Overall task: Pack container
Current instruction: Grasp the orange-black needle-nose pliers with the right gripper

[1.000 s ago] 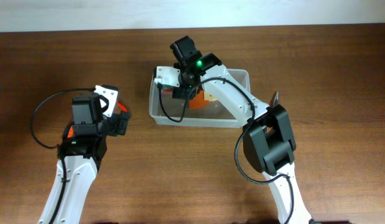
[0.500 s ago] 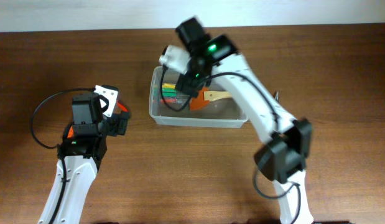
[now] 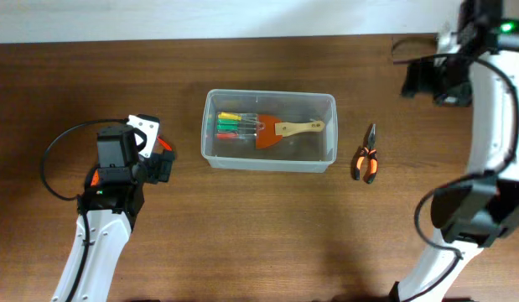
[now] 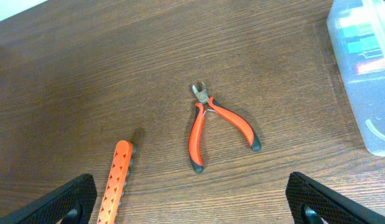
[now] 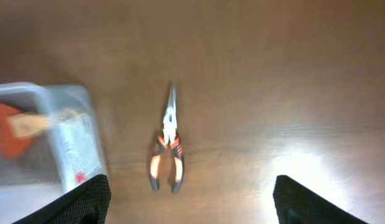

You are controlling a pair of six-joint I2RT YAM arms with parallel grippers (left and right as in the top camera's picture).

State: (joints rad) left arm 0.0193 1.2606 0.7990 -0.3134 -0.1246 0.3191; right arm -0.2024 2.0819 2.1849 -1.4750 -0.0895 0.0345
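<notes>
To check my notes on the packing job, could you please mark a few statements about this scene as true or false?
1. The long-nose pliers lie on the table, outside the tub. True.
2. The right gripper holds those pliers. False: it is open and empty, away from them.
3. A wooden-handled scraper lies in the tub. True.
4. The red cutters lie in the tub. False: they lie on the table beside it.
5. The left gripper is open and empty. True.
</notes>
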